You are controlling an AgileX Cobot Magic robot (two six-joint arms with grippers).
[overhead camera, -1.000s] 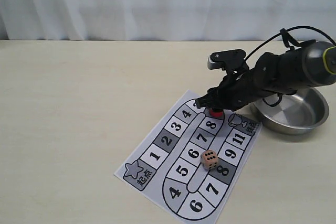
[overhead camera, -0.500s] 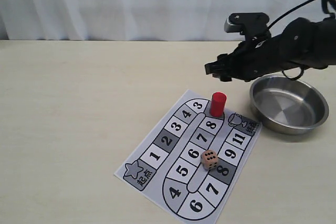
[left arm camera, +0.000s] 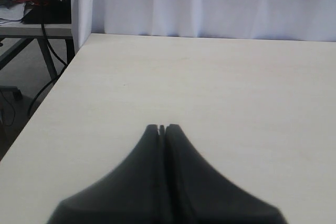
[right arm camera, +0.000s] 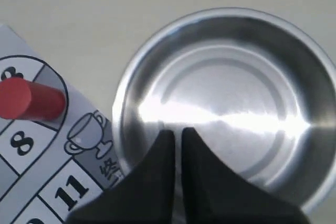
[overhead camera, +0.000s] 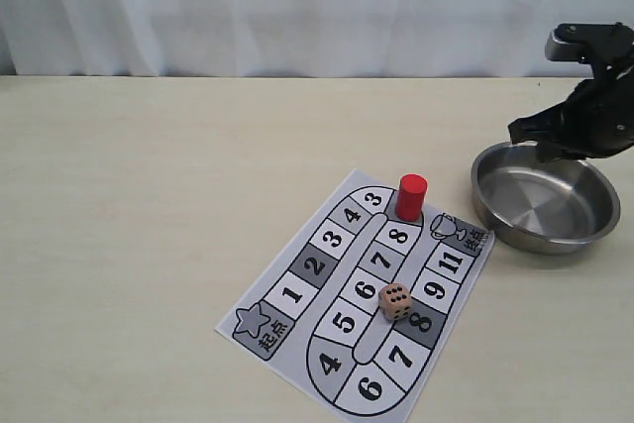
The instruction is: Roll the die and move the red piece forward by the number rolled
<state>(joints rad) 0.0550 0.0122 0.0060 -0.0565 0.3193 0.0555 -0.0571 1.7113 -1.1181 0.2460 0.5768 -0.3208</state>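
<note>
The red piece (overhead camera: 411,196) stands upright on the paper game board (overhead camera: 297,296), on the grey square at the top of the loop between 3 and 8; the right wrist view shows the red piece (right arm camera: 29,99) too. The tan die (overhead camera: 395,300) rests on the board beside squares 6 and 8, with several pips on top. My right gripper (overhead camera: 525,138) hangs above the steel bowl, well right of the piece. In its own view the right gripper (right arm camera: 177,131) is shut and holds nothing. My left gripper (left arm camera: 162,127) is shut over bare table and is out of the exterior view.
A steel bowl (overhead camera: 540,241) with nothing in it sits right of the board's end square, its rim (right arm camera: 125,93) close to the cup drawing. A white curtain runs along the table's far edge. The left wrist view shows the table's edge (left arm camera: 63,77) with a desk beyond.
My right gripper let go of the red piece on the board, rose, and drew back to the right over the bowl. The piece and the die have stayed in place.
</note>
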